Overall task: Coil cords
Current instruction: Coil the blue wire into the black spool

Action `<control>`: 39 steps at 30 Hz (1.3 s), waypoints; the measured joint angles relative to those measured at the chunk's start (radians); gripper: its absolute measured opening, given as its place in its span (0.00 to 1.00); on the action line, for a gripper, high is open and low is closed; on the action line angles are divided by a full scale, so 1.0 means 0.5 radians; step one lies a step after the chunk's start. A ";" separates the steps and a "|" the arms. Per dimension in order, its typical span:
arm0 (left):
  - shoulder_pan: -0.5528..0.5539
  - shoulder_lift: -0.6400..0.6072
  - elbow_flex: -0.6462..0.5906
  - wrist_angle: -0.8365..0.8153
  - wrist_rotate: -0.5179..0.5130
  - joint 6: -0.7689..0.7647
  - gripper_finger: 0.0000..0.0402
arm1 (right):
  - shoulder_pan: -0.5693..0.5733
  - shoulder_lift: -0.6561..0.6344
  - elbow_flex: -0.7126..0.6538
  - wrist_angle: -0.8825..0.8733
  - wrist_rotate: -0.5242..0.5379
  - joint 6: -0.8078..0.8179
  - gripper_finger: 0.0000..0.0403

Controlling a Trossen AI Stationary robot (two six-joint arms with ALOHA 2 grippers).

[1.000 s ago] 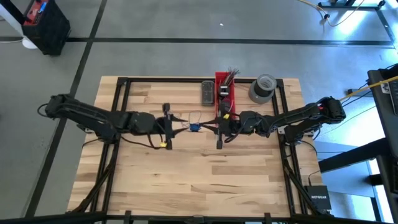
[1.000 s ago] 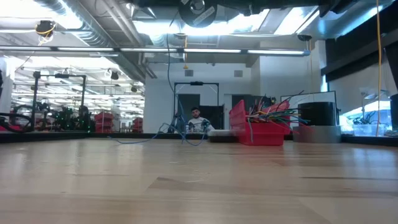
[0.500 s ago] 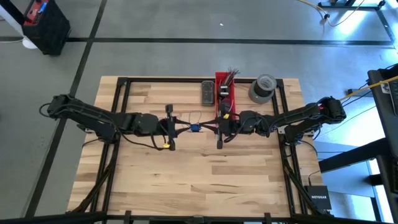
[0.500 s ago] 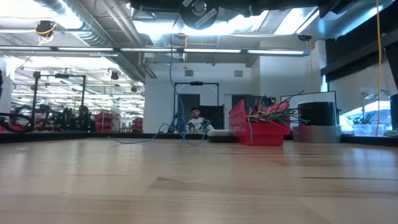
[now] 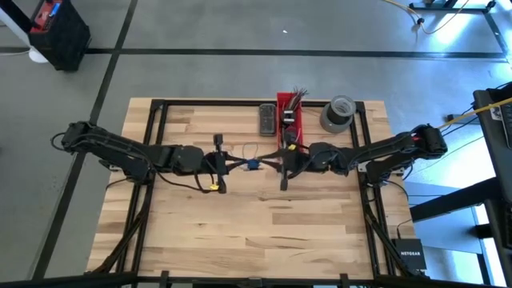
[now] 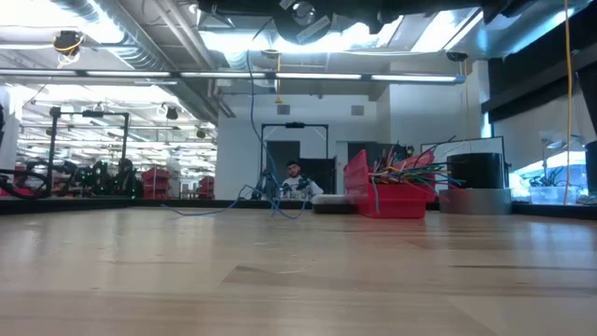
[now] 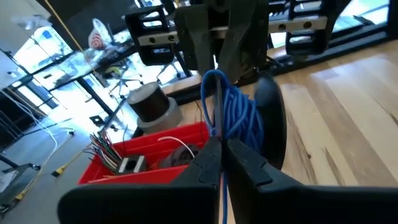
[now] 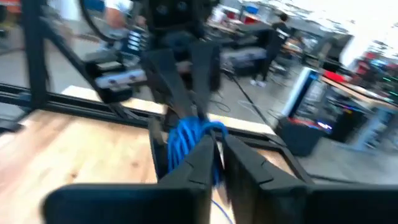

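The cords (thin, blue, bunched in loops) sit pinched between both dark hands' fingers.

I count my two end effectors, left and right, one blue cord bundle, one red bin, two tape rolls and one dark box.

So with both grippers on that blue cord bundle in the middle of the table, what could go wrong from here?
1. The left gripper is shut on the blue cord bundle while the right gripper sits close against it; if the arms pull apart, the coil could unravel.
2. A loose strand trails off the bundle toward the table; it might snag on a finger.
3. The red bin stands just behind the right gripper, so a backward swing could knock it.
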 joint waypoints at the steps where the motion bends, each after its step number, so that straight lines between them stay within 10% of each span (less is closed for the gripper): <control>1: 0.000 -0.004 0.000 0.005 -0.016 0.000 0.01 | 0.001 -0.035 0.000 -0.054 0.041 -0.001 0.11; 11: -0.034 -0.055 0.003 0.139 -0.559 -0.121 0.00 | 0.036 -0.438 -0.056 -0.774 0.508 0.212 0.38; 24: -0.018 0.074 0.003 0.515 -0.569 -0.018 0.00 | 0.007 0.636 0.032 0.500 0.474 0.071 0.39; 34: -0.066 0.073 0.002 0.515 -0.584 0.043 0.00 | -0.044 1.008 0.439 0.507 0.576 -0.011 0.38; 39: -0.084 0.068 0.003 0.519 -0.591 0.081 0.01 | -0.037 1.018 0.426 0.429 0.767 -0.123 0.21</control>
